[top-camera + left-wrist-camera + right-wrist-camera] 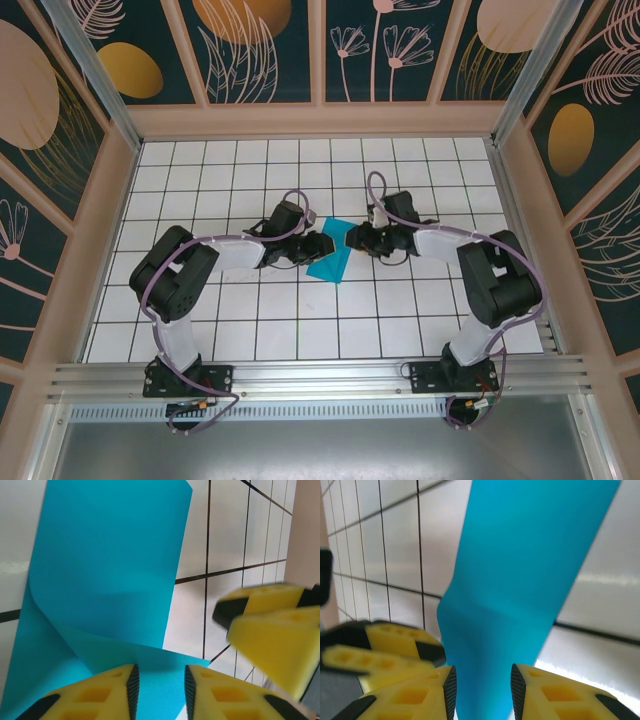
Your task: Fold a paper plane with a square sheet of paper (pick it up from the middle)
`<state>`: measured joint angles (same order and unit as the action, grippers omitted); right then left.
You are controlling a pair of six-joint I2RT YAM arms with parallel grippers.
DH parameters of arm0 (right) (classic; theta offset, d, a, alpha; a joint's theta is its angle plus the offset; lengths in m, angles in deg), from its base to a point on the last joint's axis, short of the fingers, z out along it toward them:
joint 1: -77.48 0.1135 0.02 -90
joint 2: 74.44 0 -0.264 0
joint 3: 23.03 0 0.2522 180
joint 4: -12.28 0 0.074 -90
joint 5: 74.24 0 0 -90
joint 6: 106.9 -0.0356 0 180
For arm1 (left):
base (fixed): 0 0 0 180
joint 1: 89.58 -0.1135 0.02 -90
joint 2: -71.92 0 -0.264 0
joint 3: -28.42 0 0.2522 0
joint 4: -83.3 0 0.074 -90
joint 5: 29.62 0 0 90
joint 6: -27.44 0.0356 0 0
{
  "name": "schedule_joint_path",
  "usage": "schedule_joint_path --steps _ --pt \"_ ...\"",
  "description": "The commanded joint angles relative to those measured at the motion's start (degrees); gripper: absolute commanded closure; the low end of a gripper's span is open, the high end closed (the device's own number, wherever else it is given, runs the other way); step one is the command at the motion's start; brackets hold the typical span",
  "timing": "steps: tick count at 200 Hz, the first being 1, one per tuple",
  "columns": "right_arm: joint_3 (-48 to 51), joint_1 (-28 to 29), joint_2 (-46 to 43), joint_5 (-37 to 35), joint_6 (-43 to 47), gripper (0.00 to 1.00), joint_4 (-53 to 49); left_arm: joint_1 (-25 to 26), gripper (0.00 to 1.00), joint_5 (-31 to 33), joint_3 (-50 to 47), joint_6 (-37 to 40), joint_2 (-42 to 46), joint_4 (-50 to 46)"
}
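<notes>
The square sheet of paper [330, 265] is bright cyan, bent over on itself, and slopes down from the two grippers to the white tiles mid-table. My left gripper [325, 243] meets it from the left. In the left wrist view its jaws [161, 685] stand apart over a lower layer of the sheet [110, 570], which curls up beyond them. My right gripper [352, 238] comes from the right. Its jaws [482, 687] sit on either side of a narrowed, arched part of the sheet [520, 570], which fills the gap between them. The paper plane is not yet made.
The white gridded table [250, 330] is walled on three sides by dark, plant-patterned panels in beige frames [320, 120]. Each wrist view catches the other gripper's yellow fingers close by: the right one's fingers [270, 625] and the left one's fingers [385, 645]. The two grippers are almost touching.
</notes>
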<state>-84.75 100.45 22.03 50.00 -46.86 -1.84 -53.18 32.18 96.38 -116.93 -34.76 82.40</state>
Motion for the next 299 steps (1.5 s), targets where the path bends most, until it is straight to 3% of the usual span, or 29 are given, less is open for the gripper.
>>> schedule_joint_path --steps 1,21,94,146,207,299 --pt "3.8 -0.2 -2.7 5.8 -0.9 0.62 4.3 0.3 0.73 1.2 0.4 -0.3 -0.9 0.1" --pt "5.5 -0.2 -3.4 8.2 -1.4 0.6 6.9 0.3 0.77 1.4 0.4 -0.5 -1.2 0.2" --pt "3.1 1.0 0.0 9.2 -2.1 0.6 8.7 0.3 0.78 1.4 0.1 -0.4 -1.2 0.0" --pt "1.3 1.7 2.2 9.4 -1.5 0.69 8.5 0.3 0.79 1.1 0.2 -0.6 -0.9 0.0" --pt "-0.4 1.7 4.1 4.8 0.2 0.92 5.3 0.3 0.79 -0.6 0.5 -0.4 0.0 0.9" --pt "-0.8 1.5 5.0 -1.4 2.0 0.94 1.8 0.4 0.77 -5.2 0.6 -1.0 -1.4 5.1"
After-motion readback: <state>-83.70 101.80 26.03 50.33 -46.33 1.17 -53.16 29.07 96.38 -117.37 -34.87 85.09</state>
